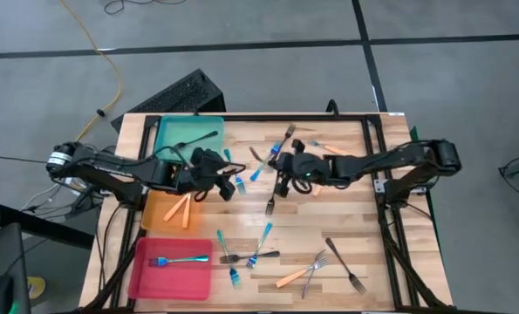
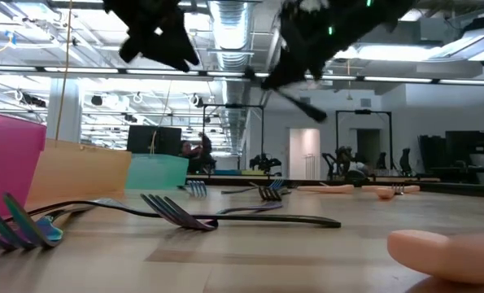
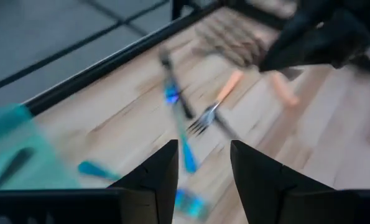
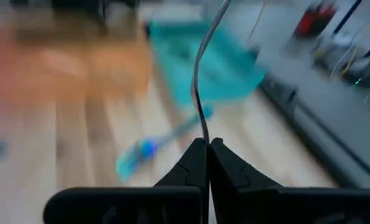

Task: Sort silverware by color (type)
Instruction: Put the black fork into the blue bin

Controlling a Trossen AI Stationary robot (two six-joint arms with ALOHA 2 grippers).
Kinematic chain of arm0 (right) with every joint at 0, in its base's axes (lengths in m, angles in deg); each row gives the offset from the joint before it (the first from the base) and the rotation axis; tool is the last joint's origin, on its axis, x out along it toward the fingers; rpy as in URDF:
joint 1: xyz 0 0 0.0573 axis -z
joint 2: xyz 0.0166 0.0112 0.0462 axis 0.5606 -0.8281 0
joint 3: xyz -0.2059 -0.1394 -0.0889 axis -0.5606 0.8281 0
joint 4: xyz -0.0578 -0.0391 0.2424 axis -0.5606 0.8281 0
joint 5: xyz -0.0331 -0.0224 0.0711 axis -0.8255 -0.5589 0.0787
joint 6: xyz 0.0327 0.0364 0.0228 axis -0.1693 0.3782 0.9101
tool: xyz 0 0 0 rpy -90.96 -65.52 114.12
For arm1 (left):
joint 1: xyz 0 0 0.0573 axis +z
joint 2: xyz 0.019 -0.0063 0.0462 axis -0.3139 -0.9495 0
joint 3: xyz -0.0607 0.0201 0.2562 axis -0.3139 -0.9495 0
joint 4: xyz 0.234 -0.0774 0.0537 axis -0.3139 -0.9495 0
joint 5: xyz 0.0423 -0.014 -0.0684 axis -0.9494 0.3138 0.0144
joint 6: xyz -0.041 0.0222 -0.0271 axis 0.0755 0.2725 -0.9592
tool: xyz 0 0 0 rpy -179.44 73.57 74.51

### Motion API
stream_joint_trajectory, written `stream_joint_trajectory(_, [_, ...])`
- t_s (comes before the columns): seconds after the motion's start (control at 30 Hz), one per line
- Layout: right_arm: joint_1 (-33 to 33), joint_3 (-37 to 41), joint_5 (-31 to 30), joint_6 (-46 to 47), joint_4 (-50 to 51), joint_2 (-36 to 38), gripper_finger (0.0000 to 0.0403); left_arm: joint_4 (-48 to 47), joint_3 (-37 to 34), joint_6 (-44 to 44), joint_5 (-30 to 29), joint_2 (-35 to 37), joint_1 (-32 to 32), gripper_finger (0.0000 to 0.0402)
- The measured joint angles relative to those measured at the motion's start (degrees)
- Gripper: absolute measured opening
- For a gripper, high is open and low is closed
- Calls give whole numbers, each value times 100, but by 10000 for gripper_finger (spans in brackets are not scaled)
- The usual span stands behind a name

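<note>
Two tools over mid-desk [image 1: 329, 218]. Right tool [image 4: 207, 144] pinched tight on a thin dark fork [image 4: 200, 81], lifted above the wood near the teal tray [image 1: 189, 135]. Left tool [image 3: 202, 163] hangs parted, holding nothing, beside the orange tray [image 1: 159, 214]. Other forks [image 1: 250, 256] lie scattered across the desk; one in the pink tray [image 1: 167, 275]

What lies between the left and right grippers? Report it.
Blue-handled forks lie on the wood between the left gripper and the right gripper, as the high view shows.
</note>
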Motion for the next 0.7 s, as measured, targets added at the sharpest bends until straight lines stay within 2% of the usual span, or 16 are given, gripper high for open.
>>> stream_joint_trajectory(0.1, [-35,0,-84,-89,-585,292,25,2186,-776,606,209,42,16,130])
stream_joint_trajectory(0.3, [-234,-11,25,-304,-1657,448,25,7089,-2254,1978,1522,-83,247,130])
stream_joint_trajectory(0.37, [-332,-11,155,-350,-2019,448,26,8233,-2572,2087,1803,-185,354,130])
stream_joint_trajectory(0.47, [-492,-11,211,-400,-2500,326,26,9058,-2748,1968,1812,-365,492,130])
stream_joint_trajectory(0.7, [-668,-14,486,-417,-2895,-31,26,9102,-2465,2032,2500,-955,538,130])
